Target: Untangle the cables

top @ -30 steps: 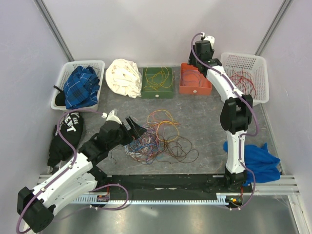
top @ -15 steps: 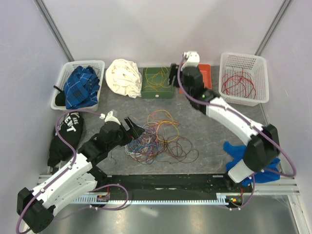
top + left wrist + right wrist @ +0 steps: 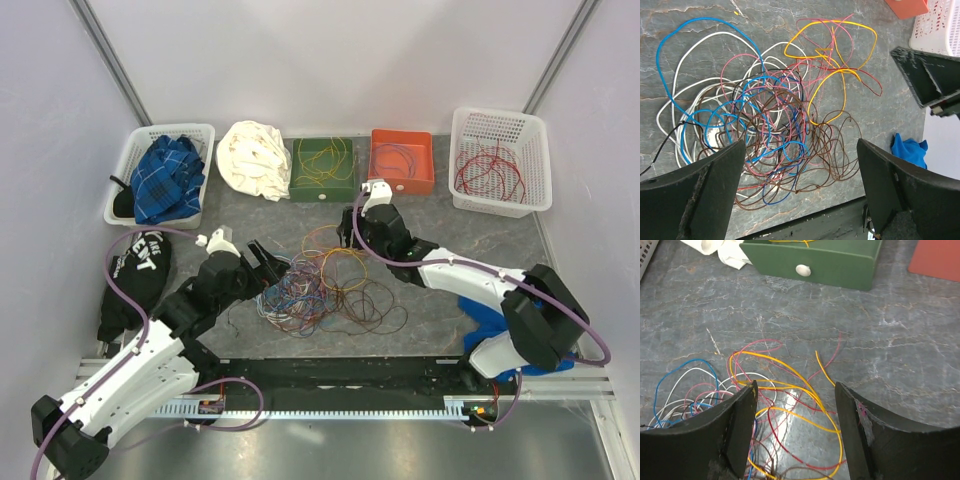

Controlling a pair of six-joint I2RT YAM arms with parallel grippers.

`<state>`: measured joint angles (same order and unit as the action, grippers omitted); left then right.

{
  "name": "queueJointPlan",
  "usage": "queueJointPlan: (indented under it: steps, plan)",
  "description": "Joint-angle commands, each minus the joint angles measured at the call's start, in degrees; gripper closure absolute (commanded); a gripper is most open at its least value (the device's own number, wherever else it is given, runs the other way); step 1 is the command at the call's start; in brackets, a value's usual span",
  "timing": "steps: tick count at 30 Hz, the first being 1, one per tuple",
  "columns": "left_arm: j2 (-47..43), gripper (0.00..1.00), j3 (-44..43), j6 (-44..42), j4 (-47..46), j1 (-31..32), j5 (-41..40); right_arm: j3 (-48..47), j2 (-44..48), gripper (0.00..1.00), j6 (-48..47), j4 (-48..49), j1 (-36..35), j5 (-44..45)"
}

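Grey tabletop [image 3: 430, 225]: cables [image 3: 320, 285] tangled; left tool [image 3: 800, 144], right tool [image 3: 795, 386] (both agape).

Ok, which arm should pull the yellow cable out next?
Right, probably. The right gripper, open, hovers over the yellow cable at the tangle's far edge; the left gripper, also open, sits over its blue, white and brown mass.

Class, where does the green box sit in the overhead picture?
In the top view the green box sits midway along the far edge of the table, between the crumpled white cloth on its left and the orange box on its right.
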<state>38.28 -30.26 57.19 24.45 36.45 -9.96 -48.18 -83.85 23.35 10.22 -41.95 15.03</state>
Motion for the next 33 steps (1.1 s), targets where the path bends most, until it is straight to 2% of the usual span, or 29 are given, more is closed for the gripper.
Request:
queueJointPlan:
  steps: [1,6,7,8,9,11,12,16,17,20,26,33]
  plan:
    - [-1.45,0.01,0.2,2.22,1.13,-0.06,0.11,0.28,-4.47,0.29,0.2,6.57,-0.41,-2.11]
    - [-3.56,0.02,0.64,2.67,2.44,-0.06,-1.29,-1.38,-12.1,0.29,-1.81,9.2,-0.41,0.79]
    - [-3.91,0.02,0.47,2.58,2.8,-0.06,-1.64,-3.3,-13.43,0.3,-1.91,8.86,-0.41,2.19]
    - [-4.18,0.02,-0.06,2.32,3.41,-0.06,-1.82,-4.19,-14.57,0.35,-2.08,7.64,-0.41,2.55]
    - [-4.35,0.02,-0.24,2.05,3.85,-0.06,-2.34,-4.81,-16.06,0.58,-2.26,7.54,-0.41,2.38]
    - [-4.79,0.02,-1.02,1.35,4.99,-0.06,-3.14,-4.03,-14.51,0.82,-1.21,9.19,-0.76,1.76]
    - [-5.06,0.02,-1.2,1.0,5.34,-0.06,-3.84,-3.15,-13.02,1.0,-1.03,10.08,-1.28,1.93]
    - [-6.46,0.03,-1.64,-0.32,5.52,-0.06,-5.51,0.19,-1.34,1.0,-3.65,8.69,-6.46,4.57]
    - [-6.9,0.04,-1.64,-0.41,5.44,-0.06,-5.86,0.54,4.43,1.0,-4.19,6.85,-9.08,5.36]
    - [-7.43,0.04,-1.73,-1.46,4.21,-0.06,-7.62,0.11,13.76,1.0,-5.86,0.89,-13.92,6.59]
    - [-5.85,0.05,-2.35,-4.54,2.19,-0.06,-8.5,1.95,24.42,1.0,-3.23,-9.41,-18.68,9.05]
    - [-2.61,0.07,-0.94,-7.88,-1.85,-0.06,-4.91,9.16,31.03,1.0,1.08,-13.38,-21.5,12.65]
